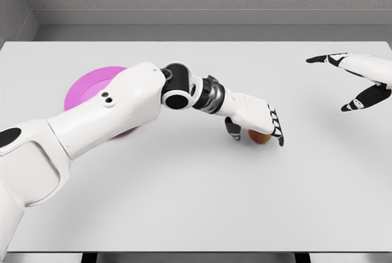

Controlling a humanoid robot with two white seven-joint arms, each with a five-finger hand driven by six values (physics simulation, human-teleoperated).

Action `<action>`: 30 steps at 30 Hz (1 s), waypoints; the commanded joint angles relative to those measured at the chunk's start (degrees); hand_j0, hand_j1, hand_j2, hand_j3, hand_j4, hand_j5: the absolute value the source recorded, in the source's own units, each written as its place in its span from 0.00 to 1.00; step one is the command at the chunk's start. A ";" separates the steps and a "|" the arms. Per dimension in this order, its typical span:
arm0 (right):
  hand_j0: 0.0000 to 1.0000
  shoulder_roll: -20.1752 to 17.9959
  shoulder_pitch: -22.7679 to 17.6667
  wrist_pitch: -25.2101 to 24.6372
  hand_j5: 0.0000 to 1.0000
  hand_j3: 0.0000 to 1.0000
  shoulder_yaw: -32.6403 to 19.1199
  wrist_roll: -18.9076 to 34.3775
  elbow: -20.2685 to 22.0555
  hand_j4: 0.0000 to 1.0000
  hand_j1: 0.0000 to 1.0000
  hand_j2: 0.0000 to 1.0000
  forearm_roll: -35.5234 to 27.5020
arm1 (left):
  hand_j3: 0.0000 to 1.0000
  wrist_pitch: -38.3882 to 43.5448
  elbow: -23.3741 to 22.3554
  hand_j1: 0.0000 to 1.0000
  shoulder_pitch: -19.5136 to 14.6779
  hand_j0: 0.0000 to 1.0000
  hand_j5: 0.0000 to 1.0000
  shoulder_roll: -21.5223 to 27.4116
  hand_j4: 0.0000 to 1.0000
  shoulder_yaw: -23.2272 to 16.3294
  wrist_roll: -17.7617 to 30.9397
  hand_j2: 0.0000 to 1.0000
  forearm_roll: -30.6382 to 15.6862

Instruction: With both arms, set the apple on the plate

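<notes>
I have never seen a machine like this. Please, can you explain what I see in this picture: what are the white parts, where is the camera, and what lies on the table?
This is a simulator's render of a humanoid robot with two white arms. The camera sits on the robot's head and looks down at a white table. The left arm comes in from the lower left; its left robot hand reaches down over a small reddish apple, with fingers around it. Whether it grips the apple firmly, I cannot tell. The right robot hand shows at the right edge, above the table, fingers spread, holding nothing. A purple plate lies at the left, partly hidden behind the left arm. The apple is not yet on the plate.
</notes>
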State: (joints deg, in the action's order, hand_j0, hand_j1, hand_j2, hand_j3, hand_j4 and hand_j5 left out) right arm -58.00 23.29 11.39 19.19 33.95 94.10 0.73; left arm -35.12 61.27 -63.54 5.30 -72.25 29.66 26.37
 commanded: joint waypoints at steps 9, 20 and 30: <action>1.00 -0.09 0.00 0.03 1.00 1.00 -0.03 -0.02 0.12 1.00 1.00 1.00 -0.21 | 0.77 0.12 -2.03 0.77 0.09 0.77 0.77 0.33 0.77 0.54 0.75 0.77 -0.18; 1.00 -0.09 0.00 0.03 1.00 1.00 -0.12 -0.02 0.03 1.00 1.00 1.00 -0.21 | 0.87 0.12 -3.61 0.87 0.09 0.87 0.87 -0.90 0.87 2.12 0.31 0.87 -0.18; 1.00 -0.01 0.00 0.03 1.00 1.00 -0.12 -0.02 0.03 1.00 1.00 1.00 -0.21 | 0.90 0.12 -7.92 0.90 0.00 0.90 0.90 -3.19 0.90 2.38 0.31 0.90 -0.09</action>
State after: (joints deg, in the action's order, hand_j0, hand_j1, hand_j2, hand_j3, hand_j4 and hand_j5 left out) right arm -58.01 23.29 11.48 19.08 33.95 94.11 0.73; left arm -35.13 54.61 -63.54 2.69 -69.87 30.00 26.58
